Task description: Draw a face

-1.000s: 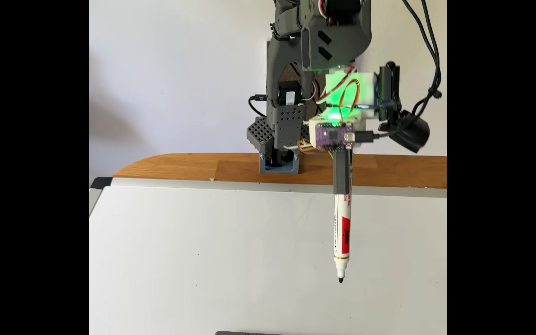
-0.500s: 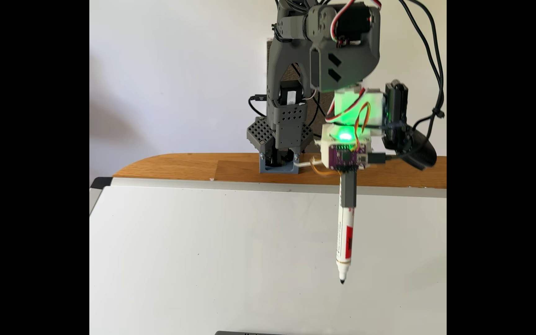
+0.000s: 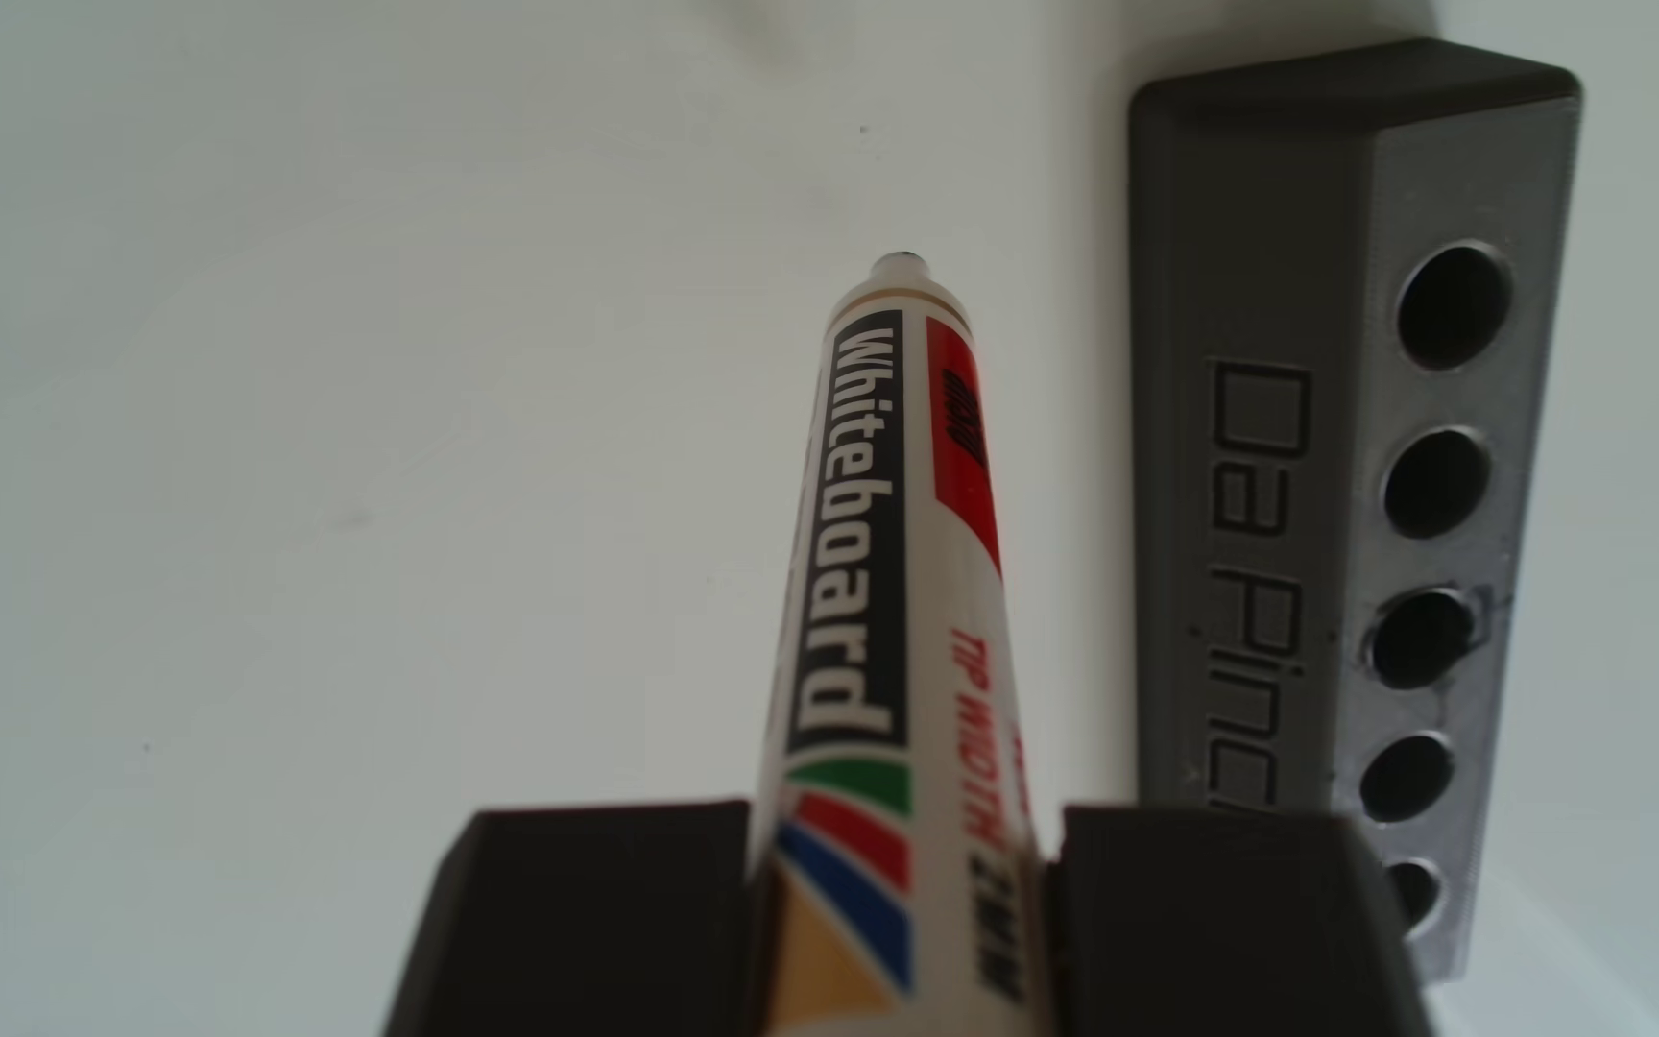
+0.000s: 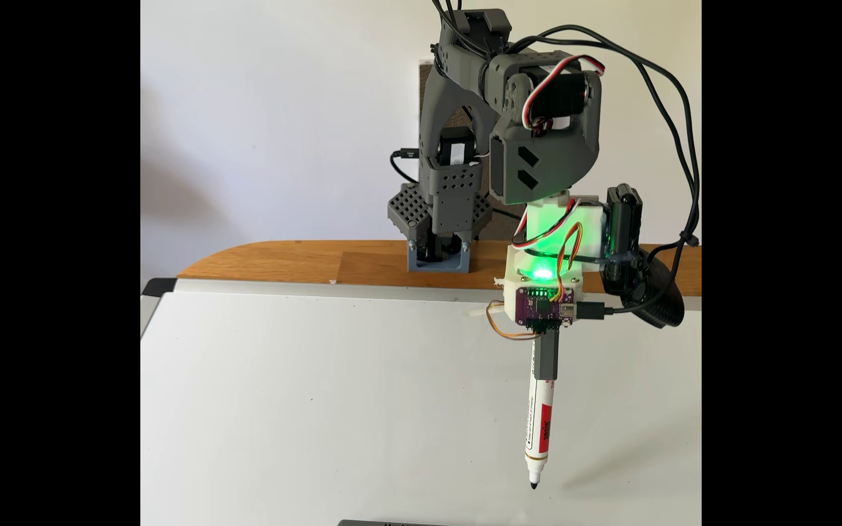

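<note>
Presently the jaws (image 3: 905, 897) clamp the whiteboard marker (image 4: 540, 425), bare whiteboard (image 4: 307, 404) open leftward in the other view, grey block (image 3: 1304, 499) close rightward.

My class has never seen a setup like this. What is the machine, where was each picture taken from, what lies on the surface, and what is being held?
The grey machine is a small robot arm bolted to a wooden table. The fixed view faces it from across a whiteboard lying flat. The other view looks closely along the pen. The gripper clamps a whiteboard marker, tip pointing down at the board. Nothing is drawn yet. A grey block with round holes, engraved "Da Pinc...", lies beside it.
</note>
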Robot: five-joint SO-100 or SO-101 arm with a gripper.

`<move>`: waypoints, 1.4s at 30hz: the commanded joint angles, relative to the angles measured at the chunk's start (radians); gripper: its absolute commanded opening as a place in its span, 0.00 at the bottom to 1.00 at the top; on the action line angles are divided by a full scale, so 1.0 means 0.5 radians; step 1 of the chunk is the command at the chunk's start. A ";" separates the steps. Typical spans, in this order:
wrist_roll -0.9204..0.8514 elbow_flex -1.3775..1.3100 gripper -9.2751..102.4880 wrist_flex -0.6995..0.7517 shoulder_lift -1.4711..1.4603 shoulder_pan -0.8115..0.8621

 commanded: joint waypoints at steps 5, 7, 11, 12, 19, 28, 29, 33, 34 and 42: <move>0.003 -0.034 0.08 -0.086 -0.028 0.015; 0.003 -0.034 0.08 -0.086 -0.049 0.015; 0.009 -0.034 0.08 -0.074 -0.064 0.015; 0.009 -0.034 0.08 -0.064 -0.058 0.015; 0.003 -0.009 0.08 0.031 -0.043 0.000; -0.009 -0.009 0.08 0.233 0.067 -0.009; -0.009 -0.009 0.08 0.249 0.083 -0.009; -0.018 -0.009 0.08 0.331 0.135 -0.043; -0.012 -0.009 0.08 0.347 0.150 -0.049; 0.012 -0.040 0.08 0.276 0.255 -0.071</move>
